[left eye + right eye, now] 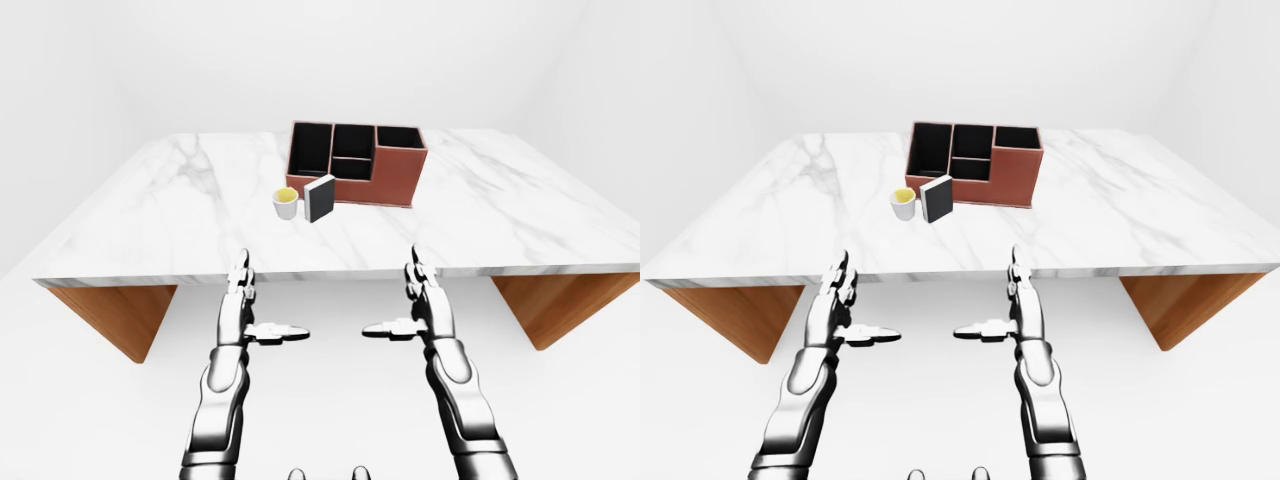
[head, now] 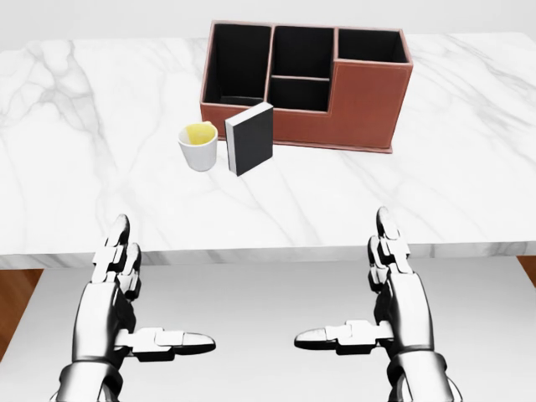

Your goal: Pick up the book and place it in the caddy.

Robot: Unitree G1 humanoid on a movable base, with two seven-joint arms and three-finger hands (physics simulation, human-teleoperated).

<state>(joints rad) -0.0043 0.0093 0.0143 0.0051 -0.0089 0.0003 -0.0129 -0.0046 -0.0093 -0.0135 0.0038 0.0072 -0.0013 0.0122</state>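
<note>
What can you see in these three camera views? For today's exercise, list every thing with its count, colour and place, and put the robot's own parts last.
table: one, white marble top with brown wooden supports, spanning the middle of each view.
caddy: one, reddish-brown outside and black inside, with several open compartments, on the table toward the top of the head view.
book: one, black cover with white page edges, standing upright just below the caddy's left part.
cup: one, white with yellow inside, directly left of the book.
left hand: one, silver and black, fingers open, below the table edge at lower left.
right hand: one, silver and black, fingers open, below the table edge at lower right.
</note>
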